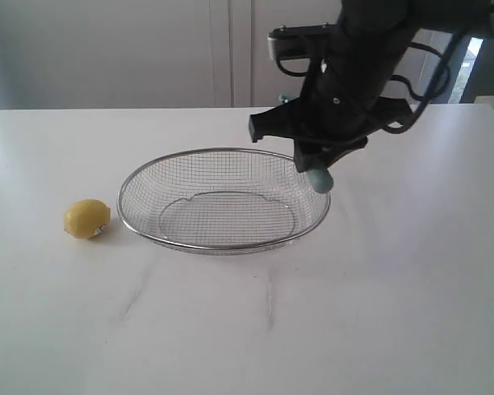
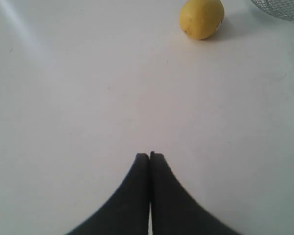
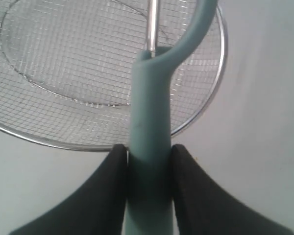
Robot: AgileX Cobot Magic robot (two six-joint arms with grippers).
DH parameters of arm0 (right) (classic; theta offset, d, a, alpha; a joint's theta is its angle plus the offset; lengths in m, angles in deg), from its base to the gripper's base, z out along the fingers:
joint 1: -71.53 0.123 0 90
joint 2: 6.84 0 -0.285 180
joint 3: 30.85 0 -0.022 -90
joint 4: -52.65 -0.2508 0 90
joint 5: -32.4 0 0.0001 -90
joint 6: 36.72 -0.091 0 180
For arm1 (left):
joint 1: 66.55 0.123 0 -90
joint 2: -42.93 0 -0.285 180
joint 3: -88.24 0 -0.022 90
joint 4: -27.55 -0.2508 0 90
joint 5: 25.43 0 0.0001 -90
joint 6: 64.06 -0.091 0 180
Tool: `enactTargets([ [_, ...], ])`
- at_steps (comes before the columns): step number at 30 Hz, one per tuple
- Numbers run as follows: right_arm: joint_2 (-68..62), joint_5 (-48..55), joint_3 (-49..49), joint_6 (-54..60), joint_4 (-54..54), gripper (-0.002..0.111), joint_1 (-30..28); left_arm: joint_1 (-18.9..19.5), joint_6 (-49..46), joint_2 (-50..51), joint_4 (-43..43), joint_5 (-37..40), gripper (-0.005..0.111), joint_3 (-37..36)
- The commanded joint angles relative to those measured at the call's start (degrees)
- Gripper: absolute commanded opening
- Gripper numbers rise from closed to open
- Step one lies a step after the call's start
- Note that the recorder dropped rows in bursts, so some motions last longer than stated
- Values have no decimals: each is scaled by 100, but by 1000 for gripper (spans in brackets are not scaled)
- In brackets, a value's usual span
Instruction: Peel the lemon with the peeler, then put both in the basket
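The yellow lemon (image 1: 87,219) lies on the white table left of the basket (image 1: 230,151), with its sticker end toward the basket. The wire-mesh basket has nothing in it. My right gripper (image 1: 313,158) hovers over the basket's right rim, shut on the teal peeler (image 1: 319,178). In the right wrist view the black fingers (image 3: 112,171) clamp the peeler handle (image 3: 149,122), and its metal head (image 3: 151,24) points out over the basket mesh (image 3: 63,58). My left gripper (image 2: 150,155) is shut on nothing, low over bare table, well apart from the lemon (image 2: 202,18). It is out of the exterior view.
White cabinet doors (image 1: 230,49) stand behind the table. A corner of the basket (image 2: 279,7) shows beyond the lemon in the left wrist view. The right arm's dark body and cables (image 1: 370,58) hang above the table's far right.
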Motion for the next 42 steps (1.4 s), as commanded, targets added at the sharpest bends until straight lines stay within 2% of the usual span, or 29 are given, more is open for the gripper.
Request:
enactTargets([
  [1, 379, -248, 468, 242, -176, 0, -309, 6, 2, -21, 35, 122, 0, -60],
  [9, 914, -559, 1330, 450, -308, 0, -815, 6, 2, -21, 35, 122, 0, -60],
  [14, 1063, -802, 1799, 1165, -926, 0, -898, 6, 2, -21, 35, 122, 0, -60],
  [17, 1063, -931, 2000, 1997, -1891, 0, -898, 6, 2, -21, 35, 122, 0, -60],
  [20, 1063, -983, 2128, 2310, -2222, 0, -898, 6, 2, -21, 35, 122, 0, -60],
  [42, 1063, -1038, 2333, 2273, -2215, 0, -898, 6, 2, -21, 35, 122, 0, -60],
])
